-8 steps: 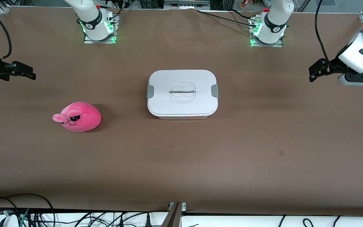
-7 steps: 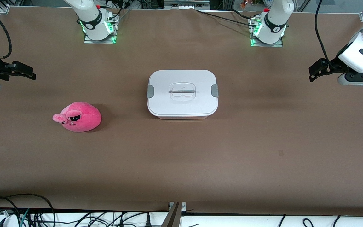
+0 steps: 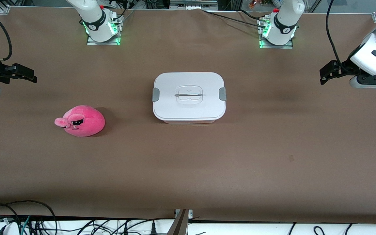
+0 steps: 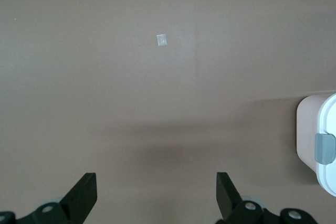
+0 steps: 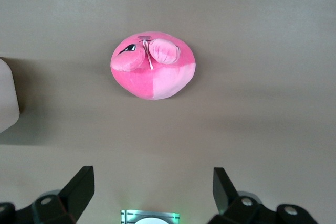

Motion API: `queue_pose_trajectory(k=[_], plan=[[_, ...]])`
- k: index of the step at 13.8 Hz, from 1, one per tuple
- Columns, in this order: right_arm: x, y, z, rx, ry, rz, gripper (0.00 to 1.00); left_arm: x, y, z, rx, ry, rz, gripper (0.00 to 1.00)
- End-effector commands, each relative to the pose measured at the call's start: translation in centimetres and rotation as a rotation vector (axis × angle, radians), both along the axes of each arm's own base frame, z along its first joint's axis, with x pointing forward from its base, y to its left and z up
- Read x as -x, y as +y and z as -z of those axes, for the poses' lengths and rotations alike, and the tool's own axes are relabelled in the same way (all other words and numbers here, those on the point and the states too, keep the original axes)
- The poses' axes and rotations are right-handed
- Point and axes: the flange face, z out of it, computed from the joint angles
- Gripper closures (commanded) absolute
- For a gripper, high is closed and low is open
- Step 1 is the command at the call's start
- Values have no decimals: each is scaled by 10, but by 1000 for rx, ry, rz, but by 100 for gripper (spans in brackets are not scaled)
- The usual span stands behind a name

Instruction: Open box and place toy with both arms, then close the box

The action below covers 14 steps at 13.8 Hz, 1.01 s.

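The box (image 3: 189,97) stands shut in the middle of the table, its white lid on and a grey clip (image 3: 222,94) at each end. The pink plush toy (image 3: 82,121) lies toward the right arm's end, a little nearer the front camera than the box. My right gripper (image 3: 26,76) hangs open and empty over the table's edge at that end; the right wrist view shows the toy (image 5: 155,66) and a box corner (image 5: 8,98). My left gripper (image 3: 325,73) hangs open and empty over the other end; the left wrist view shows the box's end (image 4: 310,135).
Both arm bases (image 3: 102,29) (image 3: 276,32) stand lit green along the table's back edge. A small pale mark (image 4: 161,40) lies on the brown table. Cables hang along the table's front edge (image 3: 44,222).
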Motion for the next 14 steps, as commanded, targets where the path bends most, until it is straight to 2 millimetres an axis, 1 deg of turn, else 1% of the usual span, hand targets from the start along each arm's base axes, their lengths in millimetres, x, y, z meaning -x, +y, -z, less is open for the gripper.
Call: queue_pose_trajectory(k=[1,3,7,9,11,12,14], plan=[[-2,-1,-4,13,4,13,0,1,-10,-11,14,0,12,0],[-4,1,-2,16,2,13,0,1,-12,-11,12,0,14,0],[-13,2,18,17,27,19,0,1,-10,-11,12,0,12,0],[-21,1,39,18,62,15,0,2,-9,-10,13,12,10,0],[-33,0,76,22,125,10,0,-1,-6,-8,10,15,7,0],[-35,1,84,23,132,10,0,-5,-4,-11,13,9,4,0],[-44,6,112,21,154,12,0,-7,-7,-10,12,11,9,0]])
